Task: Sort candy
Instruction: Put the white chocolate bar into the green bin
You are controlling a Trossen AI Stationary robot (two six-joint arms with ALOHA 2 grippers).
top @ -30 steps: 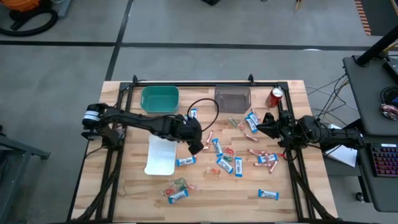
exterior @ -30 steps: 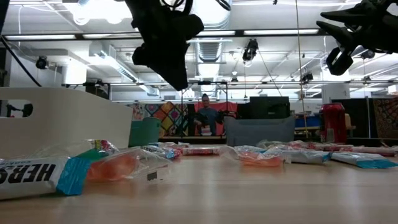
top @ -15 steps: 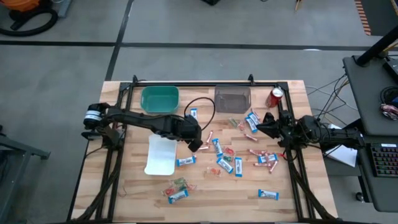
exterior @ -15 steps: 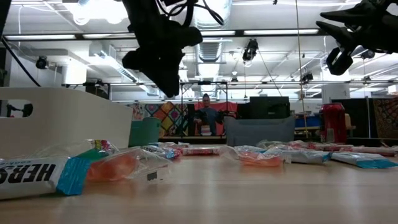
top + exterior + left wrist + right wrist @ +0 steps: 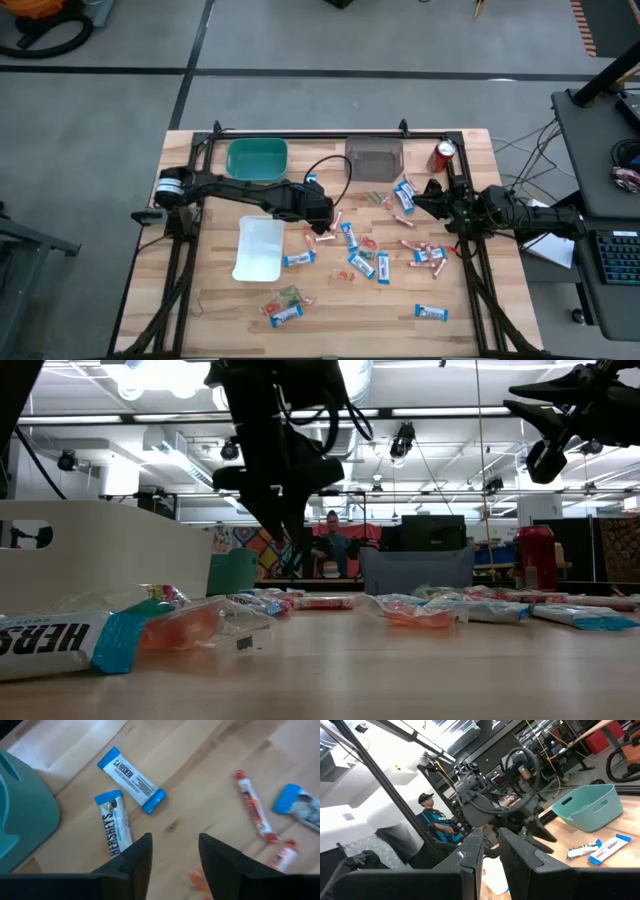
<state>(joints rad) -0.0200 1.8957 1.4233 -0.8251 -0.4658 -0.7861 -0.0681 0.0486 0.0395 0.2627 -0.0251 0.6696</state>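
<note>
"HERSHEY'S" runs along the blue-and-white mini bar (image 5: 116, 827) at lower left of the left wrist view; "HERS" shows on the bar (image 5: 62, 643) at lower left of the low view.
</note>
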